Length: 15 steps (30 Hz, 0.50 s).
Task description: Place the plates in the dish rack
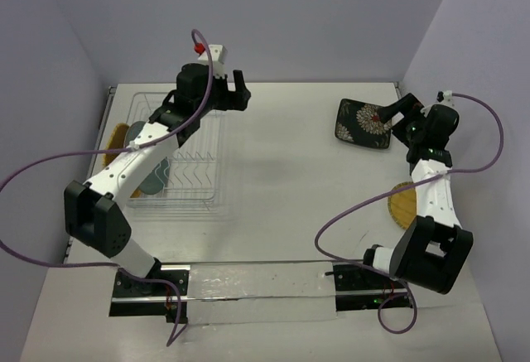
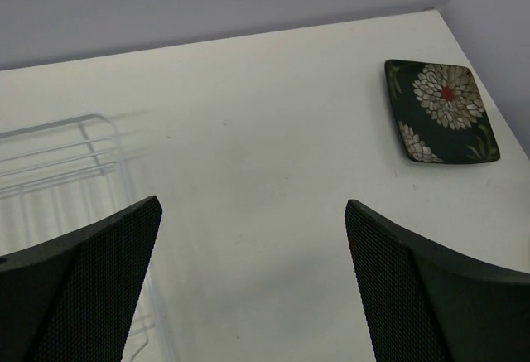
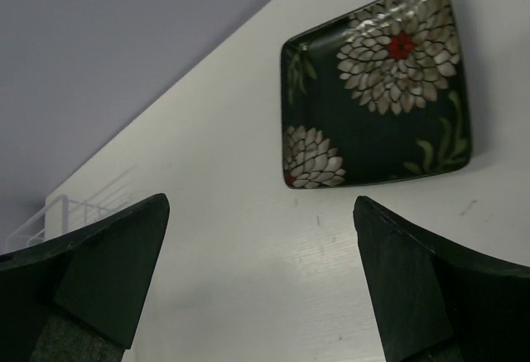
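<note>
Currently black floral plate [image 1: 363, 122] lies flat at far right of counter [image 1: 281, 180], corners skewed to its edges, before the empty, wide-apart right end effector [image 3: 261, 205]. Left end effector [image 2: 252, 209], also apart, hovers by the dish rack's [image 1: 199, 181] far end. Only top view shows a teal-grey plate [image 1: 155, 178] in the rack.

No readable text, labels, brands, numbers or signs in any view.
</note>
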{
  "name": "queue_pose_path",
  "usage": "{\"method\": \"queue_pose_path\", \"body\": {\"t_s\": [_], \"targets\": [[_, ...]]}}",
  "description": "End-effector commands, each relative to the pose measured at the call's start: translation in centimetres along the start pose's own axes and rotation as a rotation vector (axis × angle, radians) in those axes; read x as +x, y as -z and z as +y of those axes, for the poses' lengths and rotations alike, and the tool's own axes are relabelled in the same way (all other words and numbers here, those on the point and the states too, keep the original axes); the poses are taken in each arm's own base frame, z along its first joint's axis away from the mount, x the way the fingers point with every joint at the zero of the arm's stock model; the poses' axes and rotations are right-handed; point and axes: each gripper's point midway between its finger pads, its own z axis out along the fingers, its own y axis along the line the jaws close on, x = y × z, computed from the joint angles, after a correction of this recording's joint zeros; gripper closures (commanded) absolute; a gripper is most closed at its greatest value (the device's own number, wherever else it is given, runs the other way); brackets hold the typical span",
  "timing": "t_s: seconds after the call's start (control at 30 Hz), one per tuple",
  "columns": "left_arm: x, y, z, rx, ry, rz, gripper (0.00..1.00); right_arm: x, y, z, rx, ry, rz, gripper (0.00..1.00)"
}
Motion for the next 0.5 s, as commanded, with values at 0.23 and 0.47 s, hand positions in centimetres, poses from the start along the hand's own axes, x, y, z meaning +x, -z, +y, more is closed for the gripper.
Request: {"method": "queue_pose_path", "body": {"t_s": [0.23, 0.47], "targets": [[3.6, -5.9, -4.2, 0.176, 0.076, 0.069, 0.01, -0.4, -6.4, -8.7, 0.23, 0.038, 0.172, 0.0], [6.5, -7.2, -3.9, 0.156, 0.08, 0.125, 0.01, 0.9, -9.9, -12.0, 0.28, 0.068, 0.291, 0.01]]}}
